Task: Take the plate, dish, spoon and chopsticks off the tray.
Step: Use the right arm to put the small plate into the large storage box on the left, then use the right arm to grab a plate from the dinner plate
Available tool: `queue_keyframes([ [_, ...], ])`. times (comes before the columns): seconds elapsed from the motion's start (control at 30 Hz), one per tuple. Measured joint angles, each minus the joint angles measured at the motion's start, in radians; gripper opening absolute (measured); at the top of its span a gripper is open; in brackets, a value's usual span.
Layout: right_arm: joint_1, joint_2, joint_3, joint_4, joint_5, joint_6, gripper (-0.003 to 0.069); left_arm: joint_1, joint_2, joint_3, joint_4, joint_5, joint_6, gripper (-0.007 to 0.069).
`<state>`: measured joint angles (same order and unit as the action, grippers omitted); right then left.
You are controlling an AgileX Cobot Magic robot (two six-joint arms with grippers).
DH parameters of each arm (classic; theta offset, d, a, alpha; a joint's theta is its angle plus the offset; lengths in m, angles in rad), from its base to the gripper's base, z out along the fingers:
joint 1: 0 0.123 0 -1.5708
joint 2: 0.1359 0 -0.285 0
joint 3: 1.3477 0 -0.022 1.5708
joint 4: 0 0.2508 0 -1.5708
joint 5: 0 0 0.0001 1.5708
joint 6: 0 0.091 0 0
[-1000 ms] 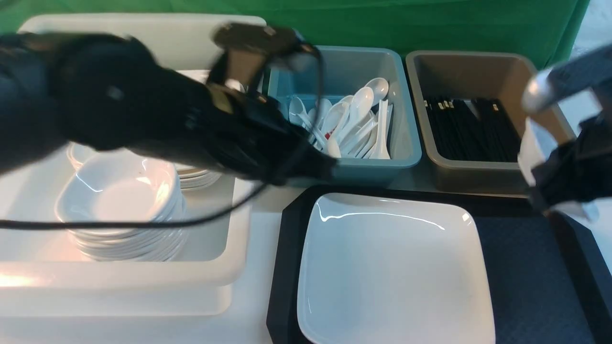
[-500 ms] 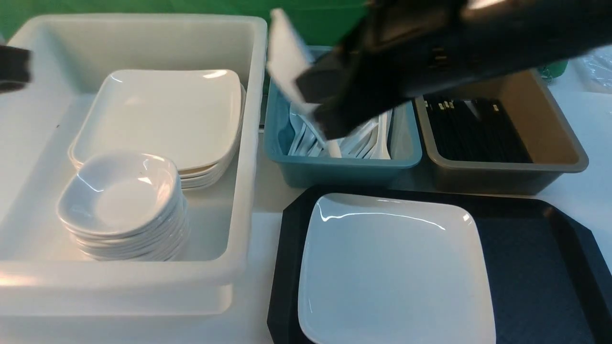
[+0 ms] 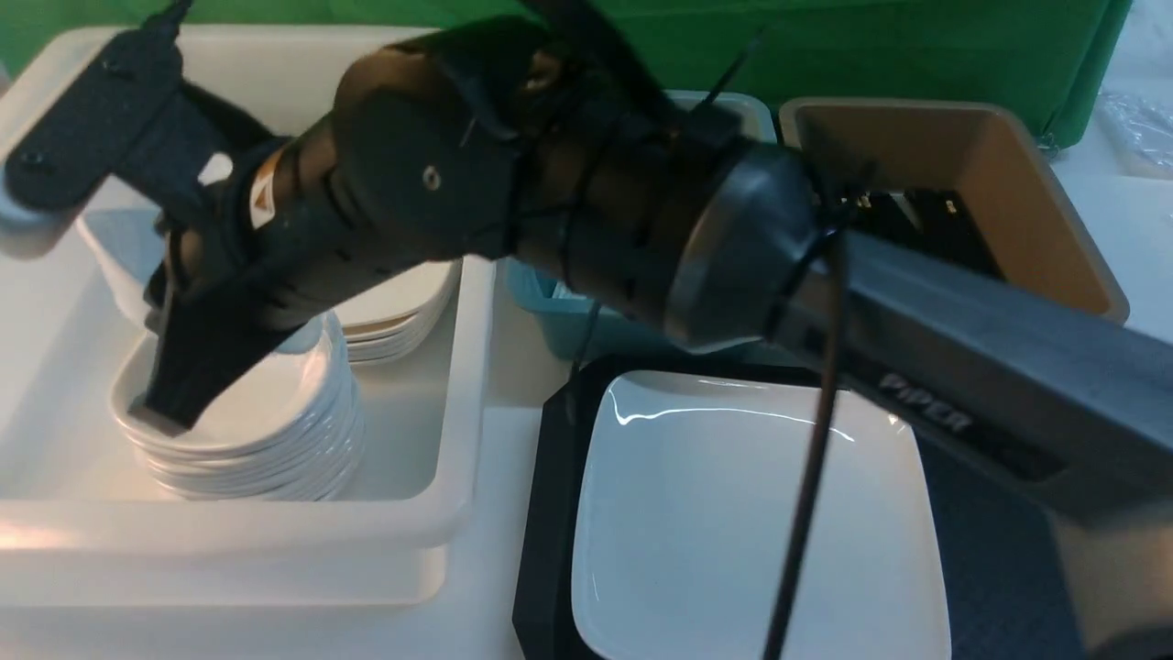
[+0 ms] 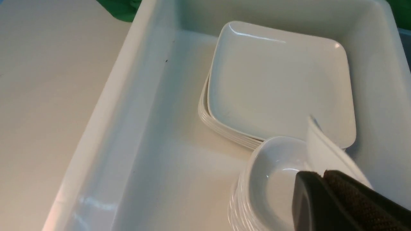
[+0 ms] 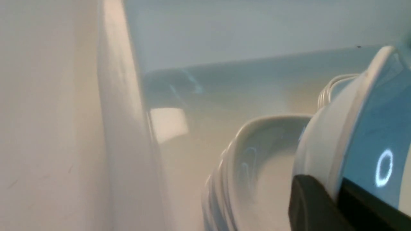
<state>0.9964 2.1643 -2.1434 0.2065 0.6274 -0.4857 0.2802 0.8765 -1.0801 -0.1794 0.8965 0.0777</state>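
The large white square plate (image 3: 724,522) lies on the black tray (image 3: 994,541) at the front right. My right arm reaches across to the white tub. My right gripper (image 3: 160,411) (image 5: 330,187) is shut on the rim of a small white dish (image 5: 350,128), held tilted just over the stack of dishes (image 3: 275,431) (image 5: 257,157). The tilted dish also shows in the left wrist view (image 4: 324,147). My left gripper (image 4: 321,175) is held up off to the left, away from the stack (image 4: 266,183), its jaws together with nothing seen between them. No spoon or chopsticks show on the tray.
The white tub (image 3: 458,522) (image 4: 106,106) also holds a stack of square plates (image 3: 403,302) (image 4: 279,83). The teal spoon tub (image 3: 550,316) is mostly hidden behind my right arm. Black chopsticks (image 3: 953,229) lie in the brown tub (image 3: 1017,174).
My right arm swung from the far right across to the white tub, carrying the dish. My left arm left the teal spoon tub and withdrew to the left.
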Motion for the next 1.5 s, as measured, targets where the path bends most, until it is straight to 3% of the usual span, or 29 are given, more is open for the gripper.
queue_keyframes([
  [0.13,0.002,0.040,-0.006,-0.026,0.002,0.000,0.0111,0.000,0.000,0.009,0.000,-0.002,0.001,0.0014],
  [0.2,0.003,0.044,-0.006,-0.027,0.003,0.004,0.0188,0.000,0.000,0.009,0.000,-0.010,0.002,0.0014],
  [0.27,0.004,0.043,-0.007,-0.028,0.005,0.024,0.0290,0.000,0.000,0.009,0.000,-0.020,0.003,0.0014],
  [0.3,0.006,0.043,-0.012,-0.028,0.008,0.040,0.0380,0.000,0.000,0.009,0.000,-0.024,0.003,0.0014],
  [0.37,0.007,0.041,-0.019,-0.028,0.017,0.057,0.0443,0.000,0.000,0.009,-0.001,-0.027,0.002,0.0014],
  [0.43,0.010,0.026,-0.048,-0.029,0.088,0.096,0.0570,0.000,0.000,0.009,-0.002,-0.027,0.002,0.0014],
  [0.53,0.012,-0.010,-0.090,-0.039,0.201,0.132,0.0609,-0.008,0.000,0.009,-0.003,-0.027,0.004,0.0014],
  [0.6,0.011,-0.047,-0.123,-0.074,0.308,0.148,0.0578,-0.022,0.000,0.009,-0.012,-0.027,0.015,0.0014],
  [0.67,-0.003,-0.092,-0.148,-0.149,0.420,0.171,0.0471,-0.037,0.000,0.009,-0.026,-0.027,0.035,0.0014],
  [0.7,-0.008,-0.097,-0.149,-0.168,0.441,0.174,0.0456,-0.042,0.000,0.009,-0.028,-0.026,0.040,0.0014],
  [0.8,-0.094,-0.168,-0.151,-0.312,0.540,0.270,0.0148,-0.081,0.000,0.009,-0.043,-0.016,0.071,0.0014],
  [0.87,-0.180,-0.211,-0.122,-0.332,0.540,0.319,0.0064,-0.113,0.000,0.009,-0.047,-0.003,0.091,0.0014],
  [1.0,-0.367,-0.300,0.018,-0.241,0.540,0.344,0.0020,-0.194,0.000,0.009,-0.048,0.015,0.134,0.0014],
  [1.1,-0.525,-0.380,0.196,-0.139,0.538,0.327,0.0019,-0.253,0.000,0.009,-0.049,0.016,0.146,0.0014],
  [1.3,-0.749,-0.445,0.532,0.000,0.514,0.269,0.0019,-0.300,0.000,0.009,-0.049,0.016,0.165,0.0014],
  [1.5,-0.877,-0.446,0.803,0.155,0.373,0.163,0.0019,-0.301,0.000,0.009,-0.050,0.016,0.166,0.0014],
])
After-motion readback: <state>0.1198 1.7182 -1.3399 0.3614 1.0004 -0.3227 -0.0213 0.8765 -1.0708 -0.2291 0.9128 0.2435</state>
